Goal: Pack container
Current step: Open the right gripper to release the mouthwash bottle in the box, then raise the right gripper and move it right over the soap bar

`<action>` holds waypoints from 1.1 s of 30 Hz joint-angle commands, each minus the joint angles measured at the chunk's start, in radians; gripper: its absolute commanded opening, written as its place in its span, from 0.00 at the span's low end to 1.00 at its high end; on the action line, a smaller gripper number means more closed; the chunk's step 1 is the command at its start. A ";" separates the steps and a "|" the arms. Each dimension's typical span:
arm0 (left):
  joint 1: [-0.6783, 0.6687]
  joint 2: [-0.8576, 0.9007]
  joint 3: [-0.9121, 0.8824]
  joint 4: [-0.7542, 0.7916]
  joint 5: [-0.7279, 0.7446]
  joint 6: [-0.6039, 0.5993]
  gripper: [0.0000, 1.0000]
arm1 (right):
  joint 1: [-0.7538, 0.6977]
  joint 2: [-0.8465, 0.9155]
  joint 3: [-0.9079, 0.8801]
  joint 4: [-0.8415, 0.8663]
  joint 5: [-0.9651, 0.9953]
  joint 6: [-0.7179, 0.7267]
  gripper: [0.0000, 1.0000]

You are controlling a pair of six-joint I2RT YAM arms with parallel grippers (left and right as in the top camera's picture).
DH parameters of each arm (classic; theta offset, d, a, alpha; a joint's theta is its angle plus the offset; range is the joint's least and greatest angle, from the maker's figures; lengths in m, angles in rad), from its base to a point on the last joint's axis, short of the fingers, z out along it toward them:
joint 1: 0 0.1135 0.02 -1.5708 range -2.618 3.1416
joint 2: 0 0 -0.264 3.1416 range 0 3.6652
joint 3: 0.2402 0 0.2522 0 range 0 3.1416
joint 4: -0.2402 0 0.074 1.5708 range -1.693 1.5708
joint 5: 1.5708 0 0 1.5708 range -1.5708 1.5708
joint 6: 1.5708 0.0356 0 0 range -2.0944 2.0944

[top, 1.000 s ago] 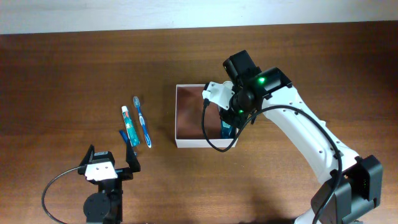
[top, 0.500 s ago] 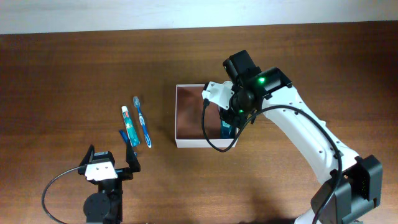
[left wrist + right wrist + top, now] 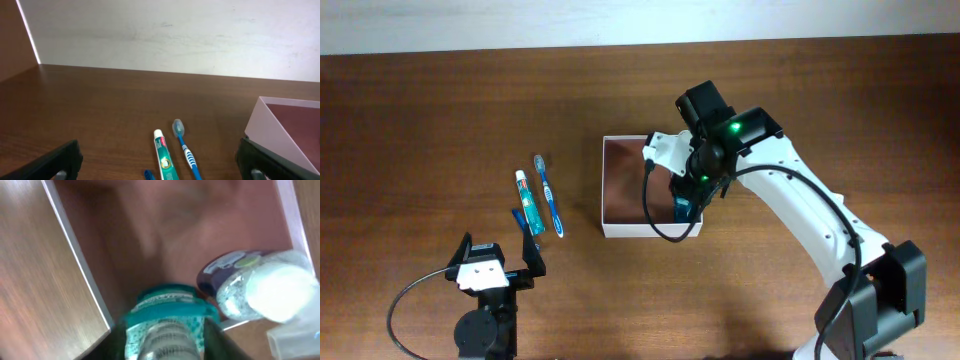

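Observation:
The container (image 3: 625,190), a square white-walled box with a reddish-brown inside, sits mid-table. My right gripper (image 3: 686,203) is inside its near right corner, opening around a teal bottle (image 3: 167,317). A clear bottle with a white cap (image 3: 260,287) lies beside it against the container's wall. The container's floor (image 3: 175,225) fills the right wrist view. My left gripper (image 3: 500,262) is open and empty near the front left. A toothpaste tube (image 3: 527,205), a blue toothbrush (image 3: 550,195) and a small blue item (image 3: 517,214) lie left of the container.
In the left wrist view the toothpaste tube (image 3: 165,157) and toothbrush (image 3: 185,147) lie just ahead between the fingers, the container's wall (image 3: 272,127) at the right. A white wall borders the table's far edge (image 3: 620,20).
My right gripper has stayed in the container's corner with the teal bottle. The left arm has not moved.

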 commanded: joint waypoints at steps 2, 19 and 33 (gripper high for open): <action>0.005 -0.009 -0.005 0.002 -0.011 -0.013 0.99 | -0.004 0.025 0.001 -0.011 -0.014 0.006 0.54; 0.005 -0.009 -0.005 0.002 -0.011 -0.013 0.99 | -0.004 0.017 0.107 -0.095 -0.015 0.060 0.61; 0.005 -0.009 -0.005 0.002 -0.011 -0.013 0.99 | -0.004 0.016 0.344 -0.197 0.086 0.254 0.61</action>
